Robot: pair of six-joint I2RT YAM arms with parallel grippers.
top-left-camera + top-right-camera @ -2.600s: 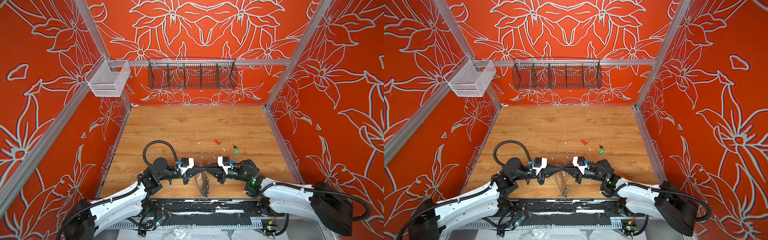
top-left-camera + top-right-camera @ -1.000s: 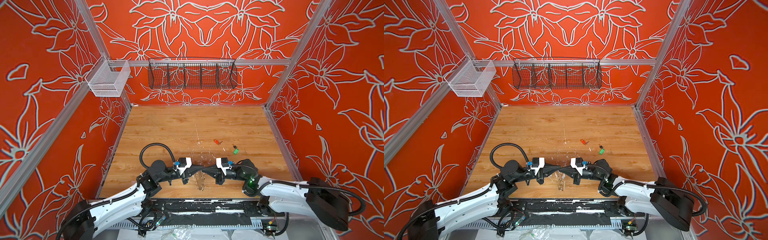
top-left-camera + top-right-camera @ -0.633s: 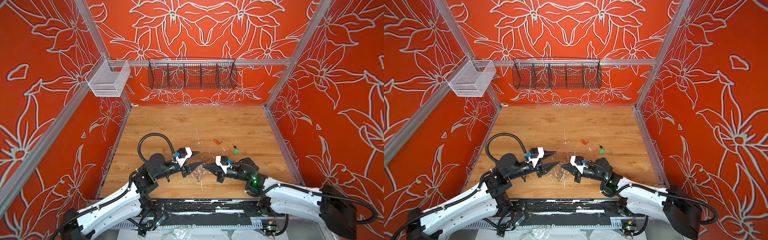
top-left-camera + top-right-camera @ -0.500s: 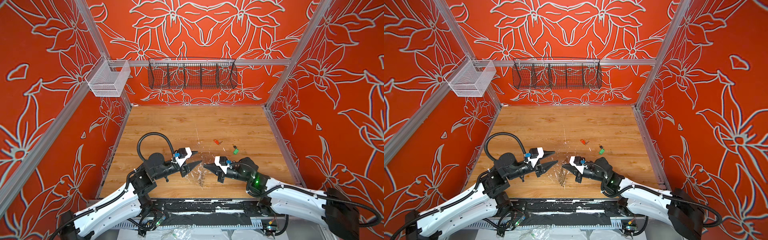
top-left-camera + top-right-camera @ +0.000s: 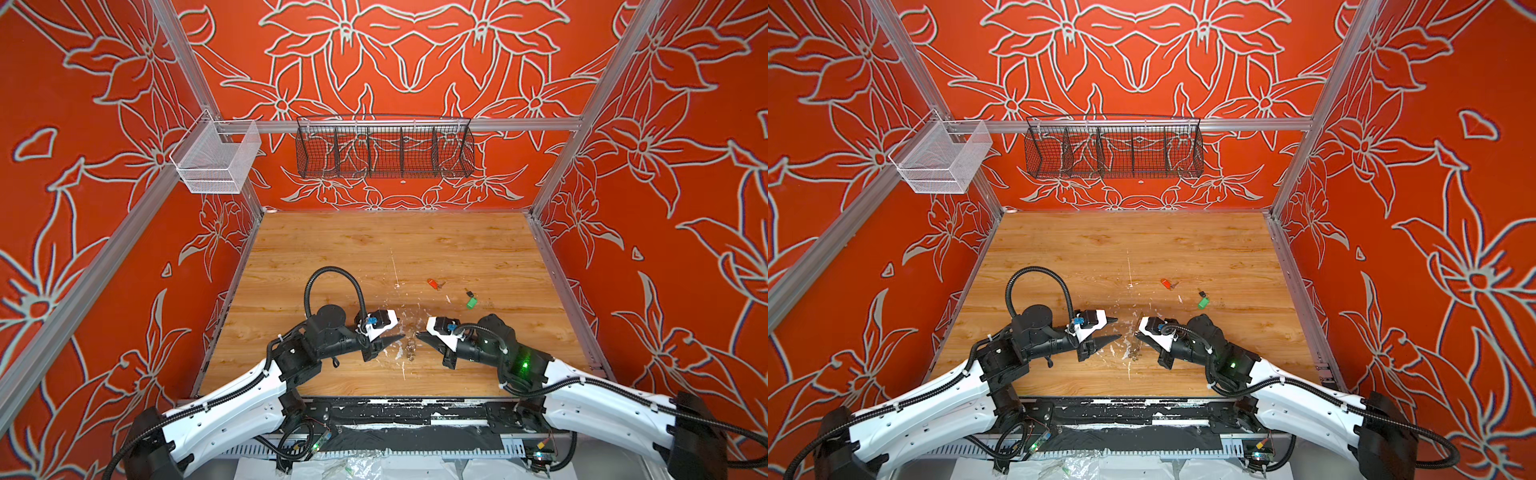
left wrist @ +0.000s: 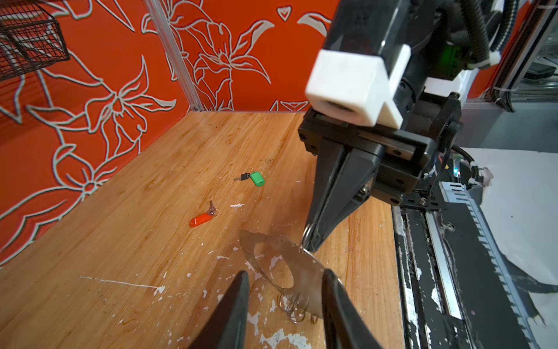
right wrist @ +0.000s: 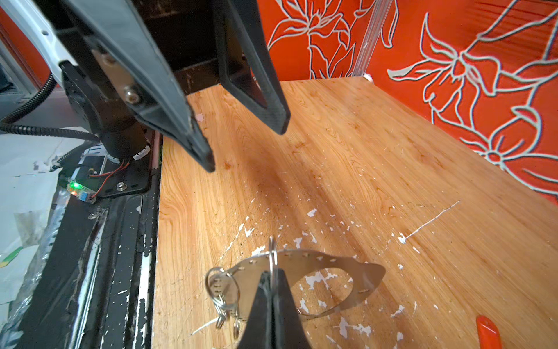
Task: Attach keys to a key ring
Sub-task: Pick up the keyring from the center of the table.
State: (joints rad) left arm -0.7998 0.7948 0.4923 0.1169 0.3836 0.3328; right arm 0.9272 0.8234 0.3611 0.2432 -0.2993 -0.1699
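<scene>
The key ring [image 7: 363,276], a flat grey oval hoop with small wire split rings, hangs tilted just over the wood in the right wrist view. In both top views it shows edge-on [image 5: 410,345] [image 5: 1134,348]. My right gripper [image 7: 271,274] [image 5: 418,335] is shut on one split ring at its rim. My left gripper [image 6: 285,282] [image 5: 1117,328] stands open just short of the hoop [image 6: 303,267], holding nothing. Of the keys, the orange-red one [image 5: 433,284] [image 6: 199,220] and the green one [image 5: 471,302] [image 6: 257,178] lie on the wood behind the right gripper.
A black wire basket [image 5: 384,151] hangs on the back wall and a white mesh basket [image 5: 216,162] on the left rail. White paint flecks [image 6: 157,289] mark the wood near the grippers. A black rail [image 5: 395,411] runs along the table's front edge.
My left gripper has opened and let go of the key ring. The right gripper stays shut on the split ring.
</scene>
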